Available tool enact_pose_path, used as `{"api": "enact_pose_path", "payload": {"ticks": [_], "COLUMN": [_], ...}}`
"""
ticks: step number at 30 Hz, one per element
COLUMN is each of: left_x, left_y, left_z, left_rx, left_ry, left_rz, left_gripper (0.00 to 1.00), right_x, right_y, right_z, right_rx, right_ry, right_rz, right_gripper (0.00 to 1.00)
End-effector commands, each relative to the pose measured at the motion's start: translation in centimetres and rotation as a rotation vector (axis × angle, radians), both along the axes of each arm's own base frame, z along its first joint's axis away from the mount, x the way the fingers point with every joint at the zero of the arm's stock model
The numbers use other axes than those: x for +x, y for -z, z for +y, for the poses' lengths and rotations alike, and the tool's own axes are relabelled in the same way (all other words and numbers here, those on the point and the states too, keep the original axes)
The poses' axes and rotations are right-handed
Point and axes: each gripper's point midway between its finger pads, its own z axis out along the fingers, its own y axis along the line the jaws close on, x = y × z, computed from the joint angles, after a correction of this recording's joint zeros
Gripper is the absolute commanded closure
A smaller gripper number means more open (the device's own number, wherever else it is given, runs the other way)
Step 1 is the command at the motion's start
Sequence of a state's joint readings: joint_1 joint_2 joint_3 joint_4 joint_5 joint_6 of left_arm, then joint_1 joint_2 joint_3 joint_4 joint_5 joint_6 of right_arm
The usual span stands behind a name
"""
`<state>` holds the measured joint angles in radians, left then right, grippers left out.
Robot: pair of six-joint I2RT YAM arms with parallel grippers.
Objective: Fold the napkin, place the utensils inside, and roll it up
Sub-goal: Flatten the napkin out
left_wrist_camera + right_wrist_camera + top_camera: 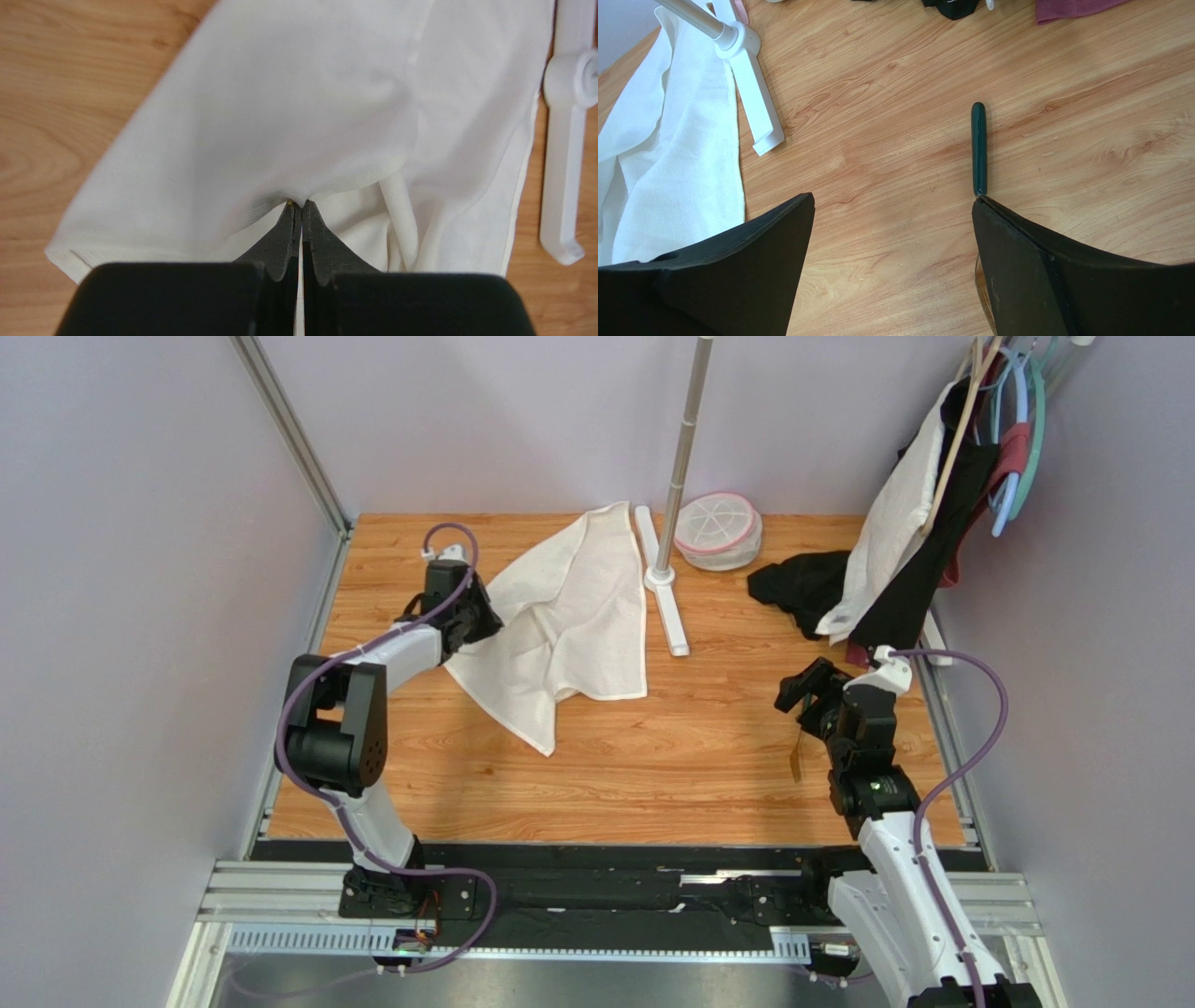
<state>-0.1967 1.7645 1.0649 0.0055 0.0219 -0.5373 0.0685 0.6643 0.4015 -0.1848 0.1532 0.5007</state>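
Two claws: left claw (302,210) is pressed together on a bunched ridge of the napkin (281,105); right claw (892,203) is spread wide and holds nothing.
Napkin: crumpled and partly doubled on the wooden table (673,756), spreading ahead of the left claw's tips and to both sides.
Knife (978,147): flat on the wood, its dark handle running ahead from the right claw's right-side finger, blade partly hidden beneath that finger.
Step in hand: probably spreading the cloth flat for a fold.
Doing it well: pull low and steadily away from the slack so the layers slide flat, and steer off the white stand base (561,175), ahead and right of the left claw.
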Motion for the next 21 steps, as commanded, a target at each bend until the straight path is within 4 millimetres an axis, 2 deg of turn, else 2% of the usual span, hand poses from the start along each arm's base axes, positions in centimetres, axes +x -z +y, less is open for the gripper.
{"api": "enact_pose_path", "payload": {"ticks": [1, 2, 3, 5, 6, 7, 9, 10, 11, 13, 14, 20, 21], "left_x": [3.8, 4.3, 5.3, 6.2, 7.0, 7.4, 8.5, 8.9, 9.5, 10.1, 10.6, 10.7, 10.6], "left_y": [-5.1, -4.9, -5.7, -5.7, -6.6, -6.3, -7.2, -6.6, -7.4, -6.8, -7.2, -5.9, -5.7], "left_z": [2.3, 2.9, 4.7, 6.3, 8.0, 8.9, 10.5, 12.1, 12.8, 14.5, 15.3, 19.2, 19.5], "left_rx": [-0.171, -0.197, -0.215, -0.268, -0.288, -0.299, -0.319, -0.322, -0.331, -0.337, -0.333, -0.331, -0.331], "left_ry": [-0.066, -0.089, -0.127, -0.173, -0.204, -0.227, -0.264, -0.296, -0.308, -0.332, -0.34, -0.42, -0.422], "left_rz": [-0.138, -0.132, -0.156, -0.159, -0.192, -0.195, -0.226, -0.219, -0.24, -0.239, -0.254, -0.239, -0.235], "left_gripper": [1.0, 1.0, 1.0, 1.0, 1.0, 1.0, 1.0, 1.0, 1.0, 1.0, 1.0, 1.0, 0.96], "right_x": [0.8, 0.8, 0.8, 0.7, 0.8, 0.8, 0.8, 0.9, 0.9, 1.0, 1.0, 1.6, 1.8], "right_y": [-2.4, -2.4, -2.4, -2.3, -2.4, -2.4, -2.3, -2.3, -2.4, -2.3, -2.2, -1.8, -2.2], "right_z": [0.2, 0.2, 0.2, 0.2, 0.2, 0.3, 0.4, 0.5, 0.5, 0.6, 0.7, 1.8, 2.1], "right_rx": [0.013, 0.01, 0.01, 0.008, 0.008, 0.008, 0.008, 0.009, 0.006, 0.007, 0.009, -0.001, -0.006], "right_ry": [-0.009, -0.008, -0.008, -0.01, -0.01, -0.014, -0.023, -0.025, -0.026, -0.034, -0.039, -0.095, -0.107], "right_rz": [-0.059, -0.058, -0.058, -0.056, -0.061, -0.06, -0.058, -0.06, -0.063, -0.061, -0.059, -0.053, -0.063], "right_gripper": [0.13, 0.13, 0.13, 0.13, 0.13, 0.13, 0.13, 0.13, 0.13, 0.13, 0.13, 0.16, 0.17]}}
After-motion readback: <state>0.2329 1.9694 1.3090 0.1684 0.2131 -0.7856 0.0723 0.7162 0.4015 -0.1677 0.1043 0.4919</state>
